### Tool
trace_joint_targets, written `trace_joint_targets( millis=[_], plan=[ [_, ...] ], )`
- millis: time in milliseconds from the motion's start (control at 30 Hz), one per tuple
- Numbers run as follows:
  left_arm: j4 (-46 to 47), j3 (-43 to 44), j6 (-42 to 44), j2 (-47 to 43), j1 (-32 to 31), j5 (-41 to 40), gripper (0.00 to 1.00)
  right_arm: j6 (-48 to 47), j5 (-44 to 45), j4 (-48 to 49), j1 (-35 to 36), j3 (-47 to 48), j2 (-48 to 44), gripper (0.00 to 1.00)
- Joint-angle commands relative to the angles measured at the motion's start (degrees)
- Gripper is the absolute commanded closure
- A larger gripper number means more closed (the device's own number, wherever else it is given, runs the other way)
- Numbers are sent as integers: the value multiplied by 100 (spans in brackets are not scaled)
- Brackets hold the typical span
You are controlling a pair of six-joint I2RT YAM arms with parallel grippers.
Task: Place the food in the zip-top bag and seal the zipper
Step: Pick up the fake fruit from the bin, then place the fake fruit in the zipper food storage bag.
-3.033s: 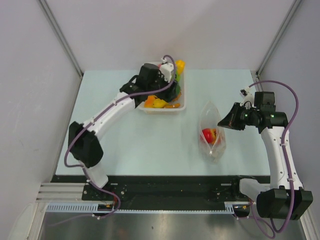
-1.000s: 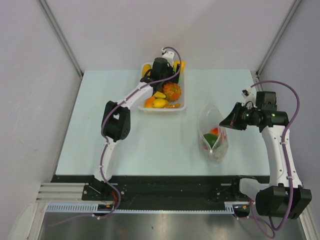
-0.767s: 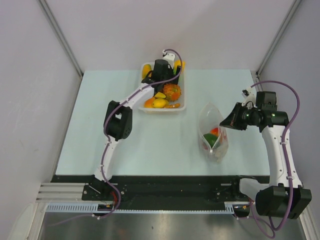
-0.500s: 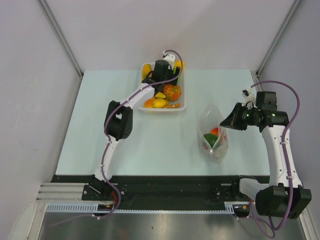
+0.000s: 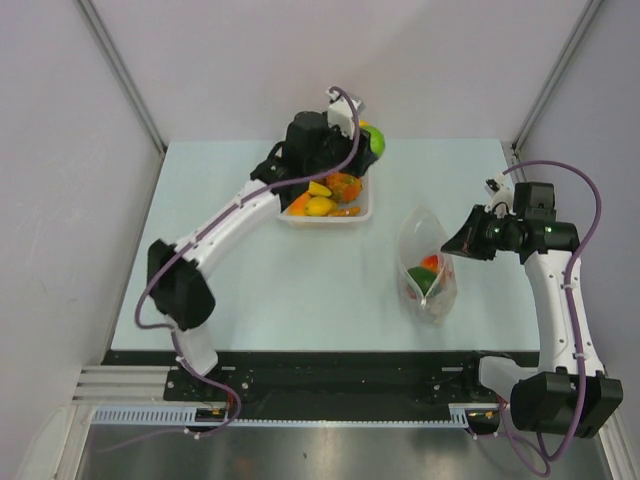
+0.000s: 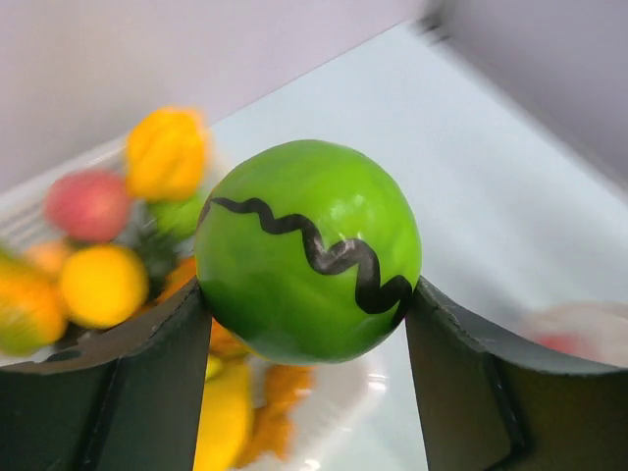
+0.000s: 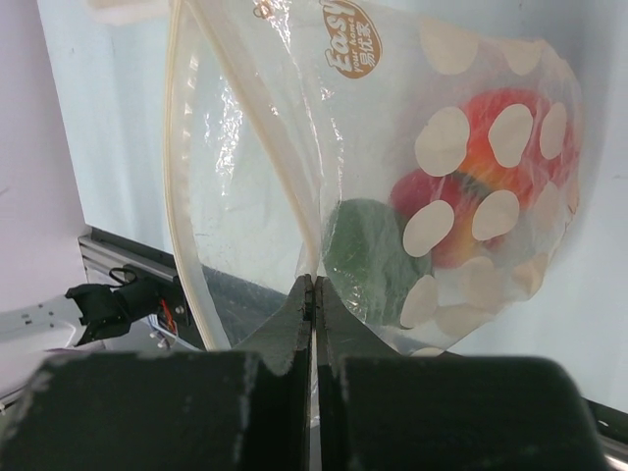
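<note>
Up from the white basket comes the left gripper, now holding a green fruit.

Left wrist view: the fruit sits snug between both jaws (more food waits below them).

Right wrist view: the right gripper pinches the zip-top bag at its tips. Three pieces are inside, and the zipper is not shut yet.

One zip-top bag, containing two red-orange pieces and one dark green piece. One white basket. One striped green fruit.
</note>
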Motion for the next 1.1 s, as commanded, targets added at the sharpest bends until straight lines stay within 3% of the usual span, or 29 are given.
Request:
trace_joint_targets(
  millis=[0,233,400,433,600,633,800,1067],
  plan=[
    [171,-714,-99,-1113,-923,796,62,-148,-23,-75,-94,361,-117,100],
    [-92,-1199,-495,-1124,-1934,780,57,-245,-138,-259,-200,598,-143,100],
    [-276,-1006,-706,-624,-1988,630,50,-368,-225,-365,-270,660,-179,100],
    [-373,-892,-697,-544,-1988,604,46,-377,-252,-391,-288,660,-179,100],
    [-998,-13,-329,-358,-1953,446,8,-403,-375,-392,-349,616,-143,100],
    [-998,23,-302,-481,-1892,445,1,-403,-392,-400,-358,616,-126,100],
    [-831,5,-407,-877,-1226,779,0,-456,-507,-409,-420,607,-64,100],
    [-269,-118,-416,-484,419,-134,0,-482,-604,-330,-481,476,-47,100]
  ],
)
